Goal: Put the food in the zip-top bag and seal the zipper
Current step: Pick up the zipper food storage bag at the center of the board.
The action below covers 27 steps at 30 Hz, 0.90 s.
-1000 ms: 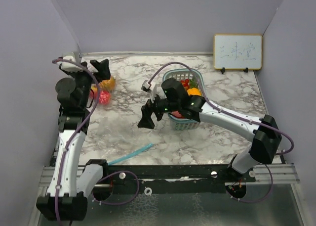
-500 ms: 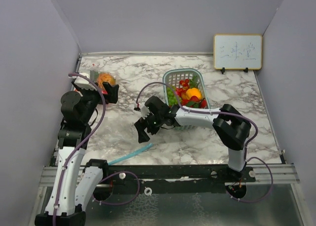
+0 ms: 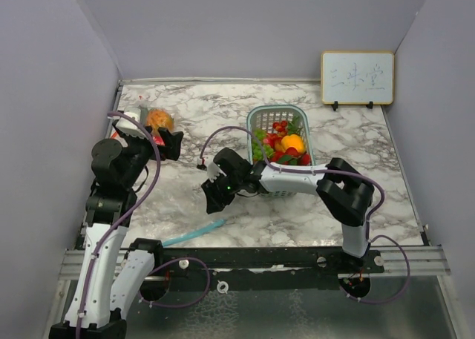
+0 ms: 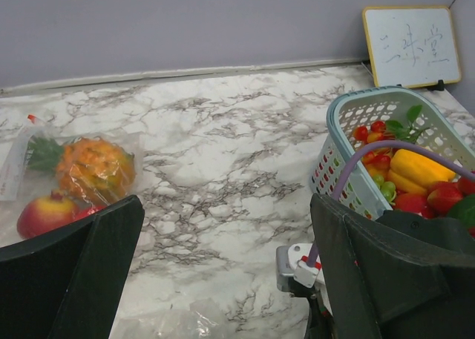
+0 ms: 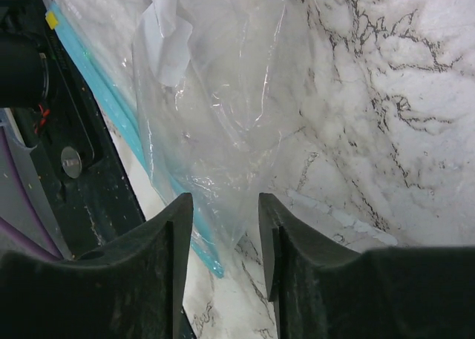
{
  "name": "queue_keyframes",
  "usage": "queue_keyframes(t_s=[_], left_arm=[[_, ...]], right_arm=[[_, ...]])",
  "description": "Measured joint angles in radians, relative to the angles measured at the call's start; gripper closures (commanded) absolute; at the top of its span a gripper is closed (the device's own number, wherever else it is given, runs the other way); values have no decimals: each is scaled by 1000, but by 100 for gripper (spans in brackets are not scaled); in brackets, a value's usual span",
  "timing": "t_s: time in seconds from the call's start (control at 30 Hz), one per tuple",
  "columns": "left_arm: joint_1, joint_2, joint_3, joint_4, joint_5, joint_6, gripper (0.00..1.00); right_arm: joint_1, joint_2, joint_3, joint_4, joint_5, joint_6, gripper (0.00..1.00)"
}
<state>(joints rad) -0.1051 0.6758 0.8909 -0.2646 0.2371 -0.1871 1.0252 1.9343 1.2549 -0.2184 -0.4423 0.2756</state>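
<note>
Left gripper (image 3: 168,142) wide open, holding nothing, near a bagged orange fruit (image 4: 93,167). Bag (image 5: 223,94) lies crumpled at the near edge. Right gripper (image 5: 225,205) partly open, straddling its film, no visible pinch. Film likely limp and slick (grab the stiffer teal zipper (image 3: 194,232) lip). Food (image 3: 286,142) heaped in basket (image 3: 276,107): likely light, hard, glossy, prone to rolling. Whiteboard (image 3: 357,77) far right: faint handwriting, unreadable.

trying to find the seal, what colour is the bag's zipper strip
Light blue zipper strip along the clear bag's edge; clearest in the right wrist view.
</note>
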Motion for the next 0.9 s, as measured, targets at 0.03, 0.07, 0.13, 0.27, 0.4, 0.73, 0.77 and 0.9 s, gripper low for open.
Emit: queue_keyframes(t_s=[0.03, 0.07, 0.13, 0.27, 0.4, 0.73, 0.77, 0.9], left_arm=[[-2, -1, 3, 0, 3, 1, 3], [-2, -2, 7, -1, 6, 2, 3], [-3, -5, 13, -1, 11, 3, 4], [-6, -10, 14, -1, 18, 3, 4], [-7, -12, 14, -1, 19, 3, 4], [-7, -15, 14, -2, 19, 3, 4], [-7, -16, 14, -2, 19, 3, 4], [-8, -20, 14, -2, 18, 3, 4]], right_arm=[[1, 0, 0, 3, 0, 3, 65], [2, 1, 0, 7, 0, 1, 69], [7, 3, 1, 9, 1, 2, 83], [23, 18, 17, 5, 5, 2, 95], [28, 18, 29, -35, 55, 3, 62], [47, 6, 122, -166, 226, -35, 21], [52, 6, 134, -177, 238, -39, 19], [83, 11, 174, -198, 263, -50, 16]])
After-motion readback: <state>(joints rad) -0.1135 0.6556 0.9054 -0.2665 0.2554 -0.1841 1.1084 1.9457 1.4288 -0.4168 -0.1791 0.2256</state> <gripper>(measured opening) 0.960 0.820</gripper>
